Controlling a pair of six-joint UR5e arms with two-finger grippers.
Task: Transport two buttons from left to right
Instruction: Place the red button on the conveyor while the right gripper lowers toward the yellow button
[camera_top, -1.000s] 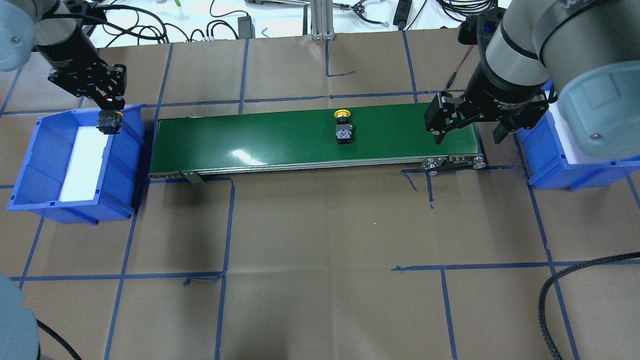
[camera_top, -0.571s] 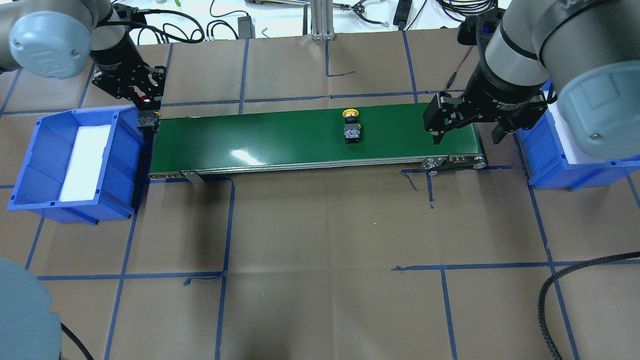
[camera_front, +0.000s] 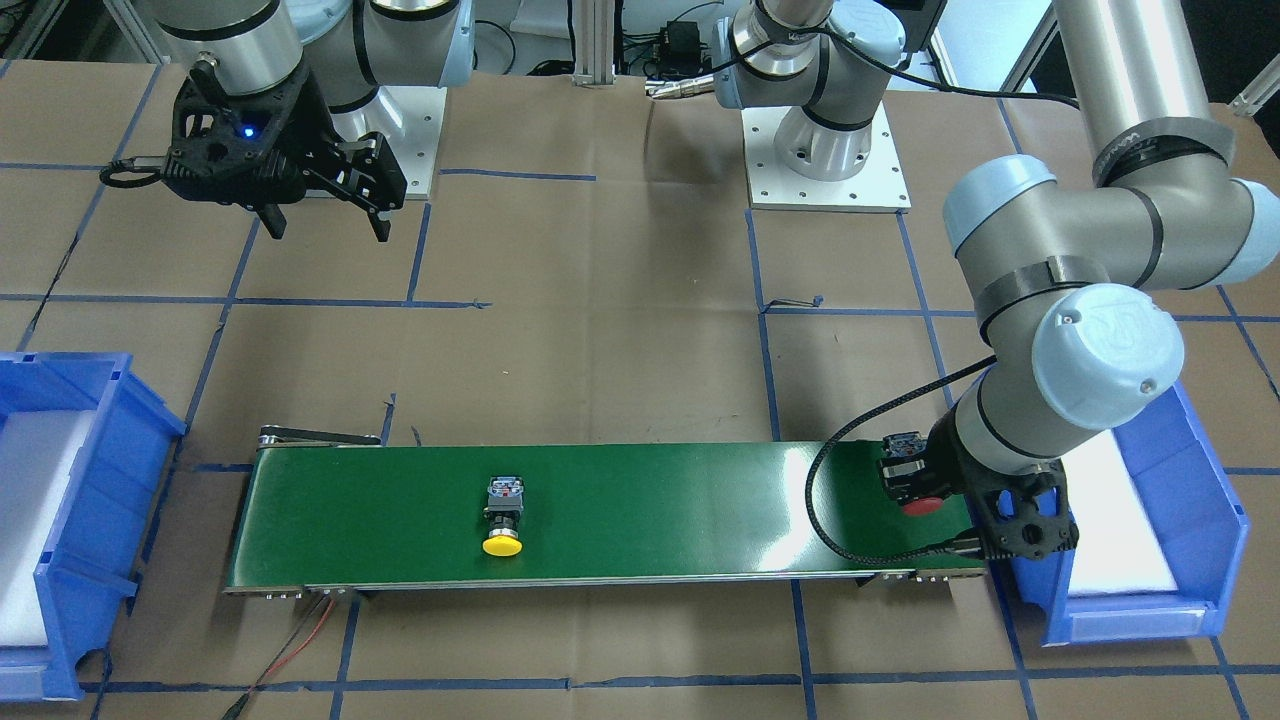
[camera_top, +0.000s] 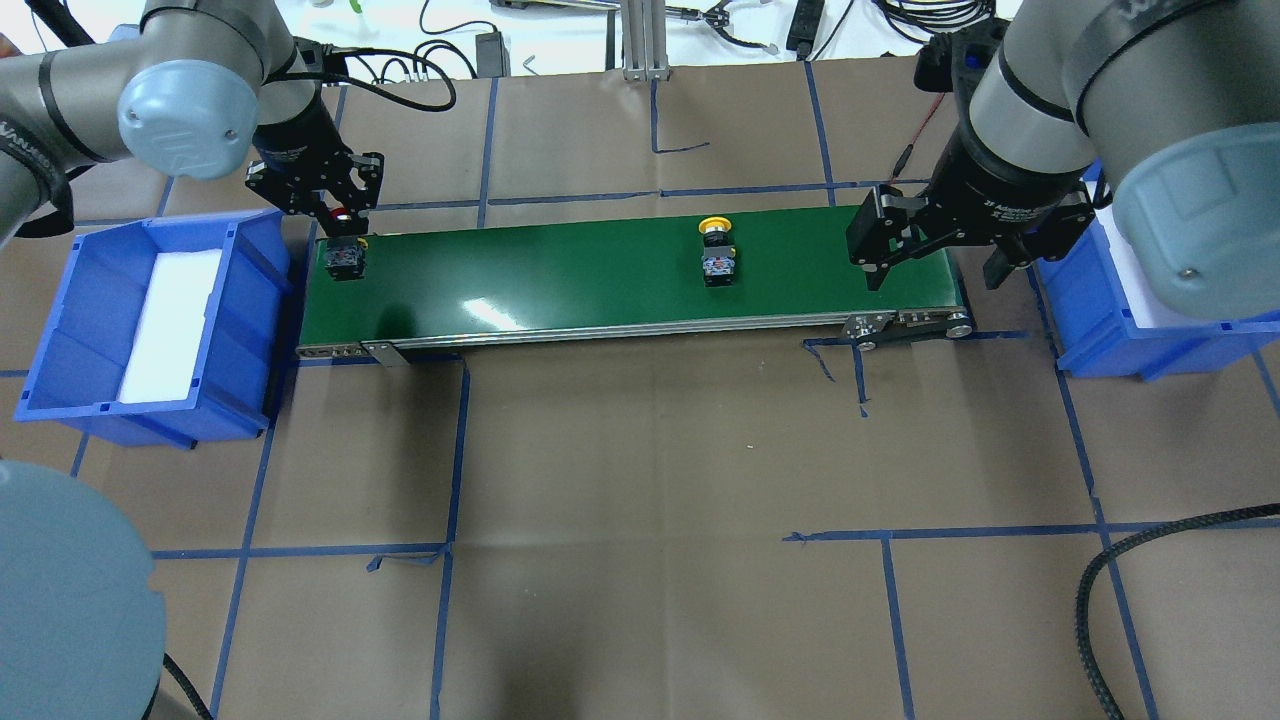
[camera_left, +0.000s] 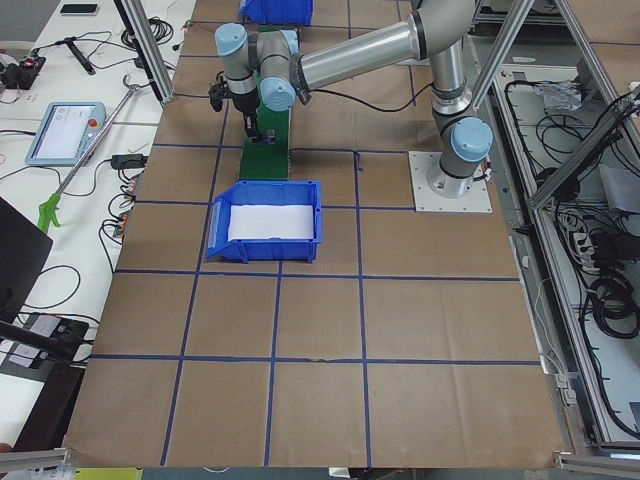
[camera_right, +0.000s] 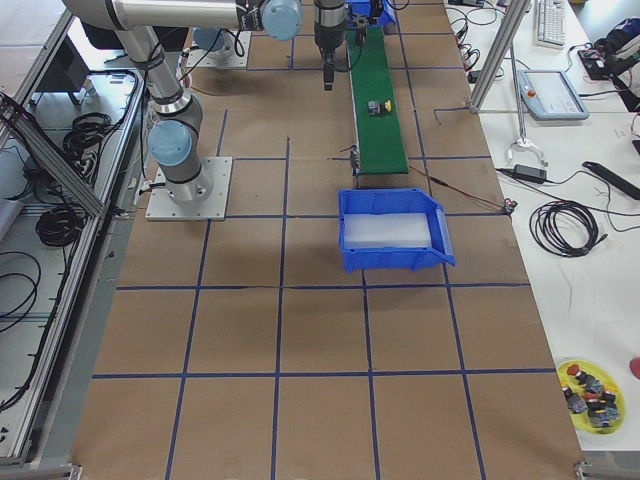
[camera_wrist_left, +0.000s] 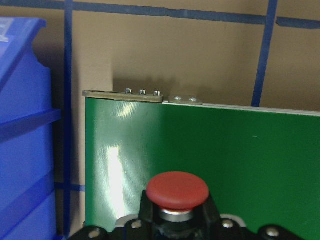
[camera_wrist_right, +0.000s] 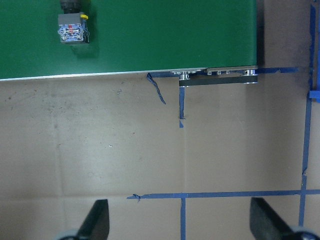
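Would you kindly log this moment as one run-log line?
left gripper: holds red button at belt end | yellow button: mid-belt | right gripper: open

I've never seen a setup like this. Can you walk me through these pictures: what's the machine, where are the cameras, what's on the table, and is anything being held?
The machine is a two-armed robot at a paper-covered table. Each arm ends in a two-finger tool. Two cameras look down on the table, one from behind the robot and one facing it. Two more watch from the table's ends, and one rides on each wrist. On the table lies a green conveyor belt between a left bin and a right bin, both blue. A yellow button lies partway along the belt. The left tool is shut on a red button over the belt's end by the left bin. The right tool hangs open and empty near the belt's other end.
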